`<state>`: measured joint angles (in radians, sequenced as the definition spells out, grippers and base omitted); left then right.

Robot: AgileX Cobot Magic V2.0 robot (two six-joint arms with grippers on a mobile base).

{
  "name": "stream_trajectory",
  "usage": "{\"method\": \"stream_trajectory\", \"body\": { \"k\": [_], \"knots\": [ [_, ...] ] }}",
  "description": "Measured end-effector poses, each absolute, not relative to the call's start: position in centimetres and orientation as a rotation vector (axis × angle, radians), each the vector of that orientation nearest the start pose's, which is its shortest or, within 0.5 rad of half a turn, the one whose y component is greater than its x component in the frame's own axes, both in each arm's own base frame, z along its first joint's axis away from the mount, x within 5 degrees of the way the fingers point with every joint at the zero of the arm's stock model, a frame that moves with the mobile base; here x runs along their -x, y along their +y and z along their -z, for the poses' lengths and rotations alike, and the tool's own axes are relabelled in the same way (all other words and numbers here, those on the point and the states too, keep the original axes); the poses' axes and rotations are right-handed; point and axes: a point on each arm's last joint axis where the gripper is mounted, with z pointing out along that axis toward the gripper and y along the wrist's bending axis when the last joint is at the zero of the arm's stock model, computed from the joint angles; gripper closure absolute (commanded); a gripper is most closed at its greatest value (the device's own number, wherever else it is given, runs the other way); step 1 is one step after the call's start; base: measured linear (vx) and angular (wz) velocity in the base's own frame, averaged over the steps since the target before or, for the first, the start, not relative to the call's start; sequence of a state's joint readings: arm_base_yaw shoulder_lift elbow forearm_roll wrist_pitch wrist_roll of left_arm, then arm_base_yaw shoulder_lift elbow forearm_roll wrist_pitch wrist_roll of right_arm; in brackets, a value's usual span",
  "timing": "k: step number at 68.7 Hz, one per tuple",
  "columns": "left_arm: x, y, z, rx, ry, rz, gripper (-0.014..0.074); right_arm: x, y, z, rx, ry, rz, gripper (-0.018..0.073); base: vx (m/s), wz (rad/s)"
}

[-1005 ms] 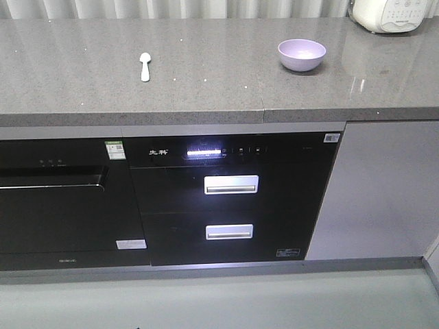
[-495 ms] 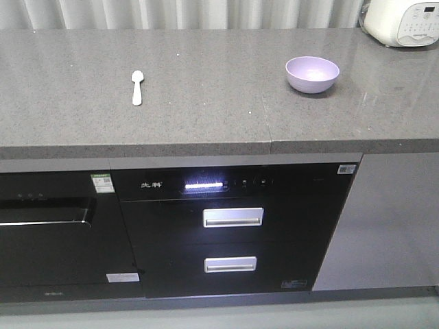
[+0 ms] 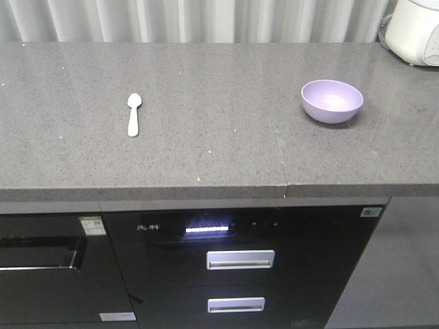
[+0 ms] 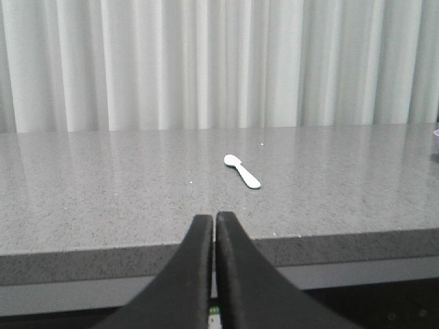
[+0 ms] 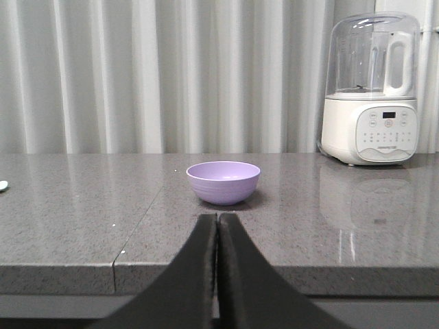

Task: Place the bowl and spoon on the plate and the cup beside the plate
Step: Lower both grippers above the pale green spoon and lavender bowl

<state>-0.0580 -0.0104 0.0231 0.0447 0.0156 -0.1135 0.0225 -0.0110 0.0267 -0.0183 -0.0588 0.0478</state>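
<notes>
A lavender bowl stands upright on the grey countertop at the right; the right wrist view has the bowl straight ahead. A pale spoon lies flat at the left, its head pointing away; in the left wrist view the spoon lies ahead, slightly right. My left gripper is shut with nothing in it, held before the counter's front edge. My right gripper is shut and empty too, short of the bowl. Plate and cup are out of view. Neither gripper shows in the front view.
A white kitchen appliance with a clear top stands at the counter's back right, and the same appliance shows in the front view. A seam runs across the counter. Below are black built-in appliances with drawer handles. Curtains hang behind.
The front view has moved closer to the counter: spoon and bowl sit lower and larger in frame, and the appliances under the counter have slid down. Spoon and bowl have not shifted on the counter.
</notes>
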Motion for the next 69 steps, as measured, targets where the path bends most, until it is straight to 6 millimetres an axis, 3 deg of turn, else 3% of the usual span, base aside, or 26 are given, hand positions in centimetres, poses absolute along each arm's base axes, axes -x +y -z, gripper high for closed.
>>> {"method": "stream_trajectory", "body": {
  "k": [69],
  "knots": [
    [-5.64, -0.32, -20.45, 0.009, 1.513, 0.101, 0.0603, -5.6, 0.14, -21.01, -0.004, 1.441, -0.043, 0.057, 0.16, 0.01]
  ]
}}
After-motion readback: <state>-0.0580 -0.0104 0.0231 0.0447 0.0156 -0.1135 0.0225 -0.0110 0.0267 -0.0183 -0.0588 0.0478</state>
